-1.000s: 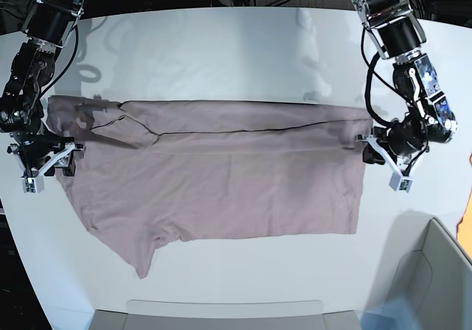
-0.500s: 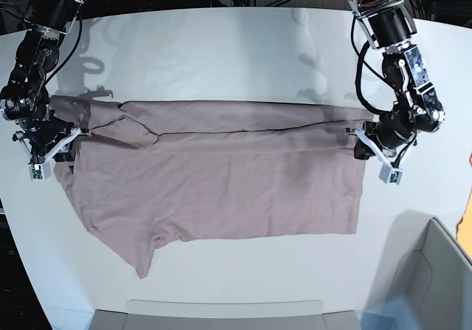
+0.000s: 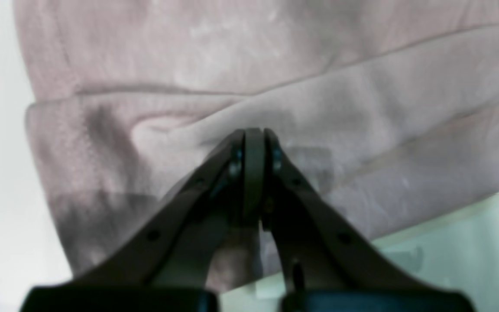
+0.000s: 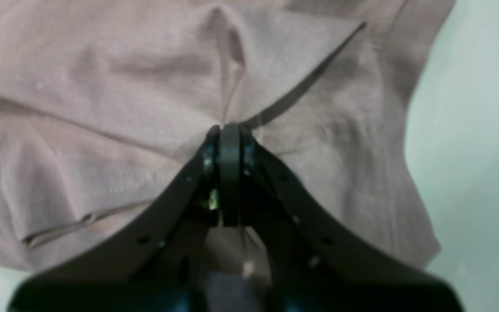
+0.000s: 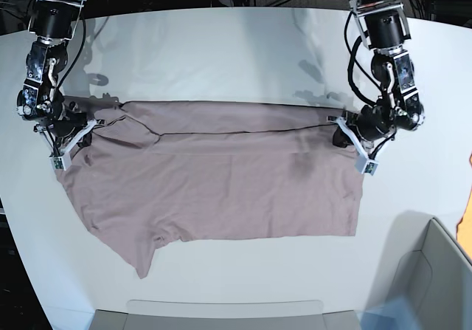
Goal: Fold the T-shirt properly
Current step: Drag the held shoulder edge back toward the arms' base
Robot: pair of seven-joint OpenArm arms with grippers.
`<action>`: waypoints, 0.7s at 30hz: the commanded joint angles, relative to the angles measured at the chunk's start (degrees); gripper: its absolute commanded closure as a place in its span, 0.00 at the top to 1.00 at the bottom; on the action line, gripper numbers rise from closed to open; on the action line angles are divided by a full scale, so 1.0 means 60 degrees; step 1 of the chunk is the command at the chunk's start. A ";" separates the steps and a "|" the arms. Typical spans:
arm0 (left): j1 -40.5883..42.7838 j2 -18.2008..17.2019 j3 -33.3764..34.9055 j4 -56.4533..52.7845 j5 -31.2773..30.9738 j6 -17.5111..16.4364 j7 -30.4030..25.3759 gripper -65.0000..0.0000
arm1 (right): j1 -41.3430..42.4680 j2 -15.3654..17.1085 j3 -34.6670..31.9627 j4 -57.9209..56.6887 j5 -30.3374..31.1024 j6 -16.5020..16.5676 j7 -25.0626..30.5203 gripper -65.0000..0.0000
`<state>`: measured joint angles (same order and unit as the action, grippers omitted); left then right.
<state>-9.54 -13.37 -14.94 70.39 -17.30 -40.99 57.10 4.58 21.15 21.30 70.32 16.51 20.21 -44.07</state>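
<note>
You're mid-fold: both grippers are clamped on cloth. The left gripper (image 3: 254, 134) is showing its jaws pressed together with a ridge of the T-shirt (image 5: 221, 175) bunched at the tips; the right gripper (image 4: 228, 130) looks the same, pinched shut on a pleat next to a seam line.

Change over the last second: both arms have moved inward over the shirt and their grippers have closed. In the base view the left gripper (image 5: 346, 134) and right gripper (image 5: 74, 127) are now sitting higher up and closer in than they were, and the folded band along the far edge has hardly changed. The shirt is lying spread across the middle of the table, one sleeve still sticking out at the near-left corner.

My read: you're just taking hold of the upper fold, not releasing yet. The grey bin (image 5: 428, 278) at the near right is well apart from the shirt. Watch for thin fabric slipping unevenly between the two pinches.
</note>
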 commanded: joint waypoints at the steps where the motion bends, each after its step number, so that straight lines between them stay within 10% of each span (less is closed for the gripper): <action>1: 0.0396 -0.0051 -0.0008 0.0070 0.0781 0.0165 0.0630 0.00 | -0.0155 0.0234 -0.0070 0.0125 -0.0005 0.0039 -0.0193 0.00; 21: 0.6271 -0.0080 -0.0155 0.3030 0.1938 0.0165 0.0923 0.00 | -0.5020 0.0424 0.0179 0.3964 0.0054 0.0053 -0.0706 0.00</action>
<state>24.18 -14.24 -16.29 91.07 -14.61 -39.53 46.02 -24.36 22.85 22.28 94.59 18.59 20.01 -42.74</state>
